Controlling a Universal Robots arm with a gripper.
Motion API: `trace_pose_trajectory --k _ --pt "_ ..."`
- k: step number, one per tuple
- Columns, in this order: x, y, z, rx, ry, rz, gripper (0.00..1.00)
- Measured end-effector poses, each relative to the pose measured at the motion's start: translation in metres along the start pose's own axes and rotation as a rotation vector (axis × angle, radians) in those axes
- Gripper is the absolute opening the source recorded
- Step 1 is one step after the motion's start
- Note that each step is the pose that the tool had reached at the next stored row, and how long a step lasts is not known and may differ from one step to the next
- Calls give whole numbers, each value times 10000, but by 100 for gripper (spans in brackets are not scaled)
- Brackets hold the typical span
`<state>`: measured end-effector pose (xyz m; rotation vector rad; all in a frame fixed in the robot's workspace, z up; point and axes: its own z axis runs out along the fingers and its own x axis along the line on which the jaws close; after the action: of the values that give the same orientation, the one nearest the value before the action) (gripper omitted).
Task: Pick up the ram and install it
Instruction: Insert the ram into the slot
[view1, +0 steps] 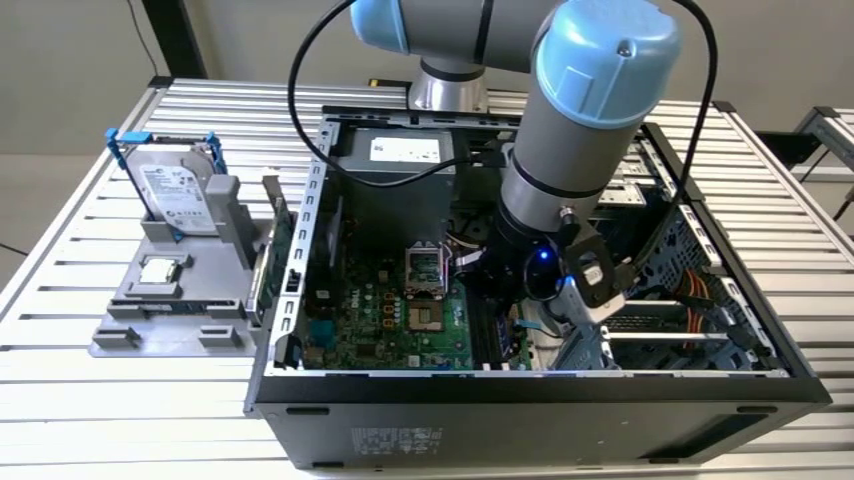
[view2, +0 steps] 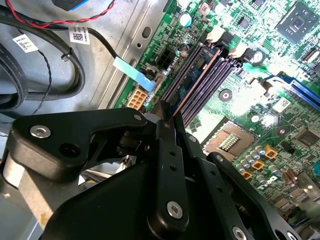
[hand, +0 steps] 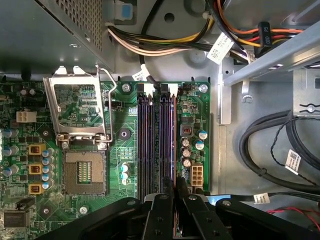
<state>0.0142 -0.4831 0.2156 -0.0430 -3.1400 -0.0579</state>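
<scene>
Right up close in the second wrist view, the gripper (view2: 169, 119) has its black fingers drawn narrow, pinched on the thin edge of the ram (view2: 196, 82), which runs away from the fingertips as a dark stick with a coppery edge, lying along the row of memory slots (view2: 205, 80) toward the upper middle of the frame. In the first wrist view the same pinch sits at the bottom centre, the gripper (hand: 176, 186) closed on the ram (hand: 174, 145), which stands in line with the slot nearest the small capacitors; whether it is fully seated, I cannot tell. Just beyond, left of the slots, the open processor socket (hand: 85, 172) shows with its metal latch frame (hand: 80, 107) flipped up, and bundled cables (hand: 165, 42) cross the top. Pulling back to the exterior view, the arm (view1: 574, 150) reaches down into the open computer case (view1: 534, 385) at centre, over the green motherboard (view1: 387, 320). Farther off, at the left of the frame, a hard drive (view1: 178, 195) in a blue frame stands upright on a grey holder (view1: 167, 325), with a small silver processor chip (view1: 160, 270) lying in front of it.
</scene>
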Motion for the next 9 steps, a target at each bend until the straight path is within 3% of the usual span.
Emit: trace_pose_trajectory --k 9 --pt "1 6 8 3 -10 251 0"
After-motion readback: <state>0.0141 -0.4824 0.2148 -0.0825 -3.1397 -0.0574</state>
